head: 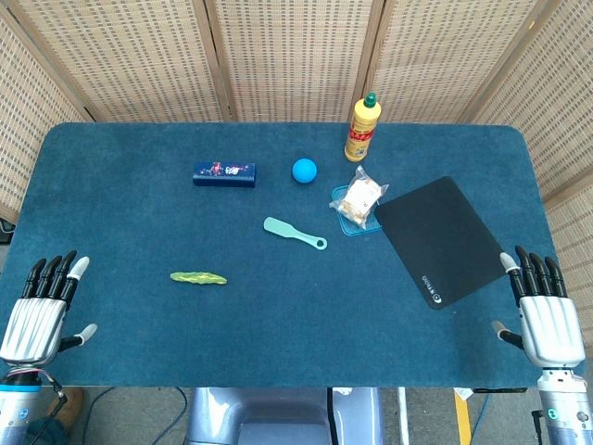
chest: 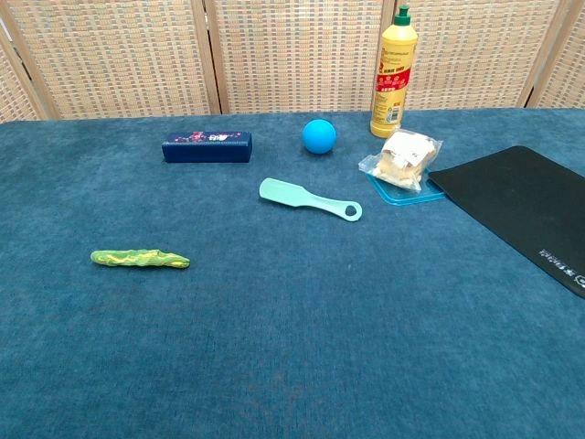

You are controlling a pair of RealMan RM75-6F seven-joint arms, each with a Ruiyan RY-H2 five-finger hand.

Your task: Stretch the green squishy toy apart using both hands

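The green squishy toy (head: 198, 277) (chest: 140, 259) is a thin, long, green-yellow strip lying flat on the blue table, left of the middle. My left hand (head: 42, 311) hovers at the table's near left corner, fingers spread, holding nothing, well to the left of the toy. At the near right edge my right hand (head: 545, 311) is also open and empty, far from the toy. The chest view shows neither hand.
A mint spatula (head: 294, 233) lies near the middle. Behind it are a blue ball (head: 304, 170), a dark blue box (head: 224, 173), a yellow bottle (head: 362, 128) and a bagged snack (head: 360, 196) on a blue lid. A black mat (head: 443, 238) covers the right side.
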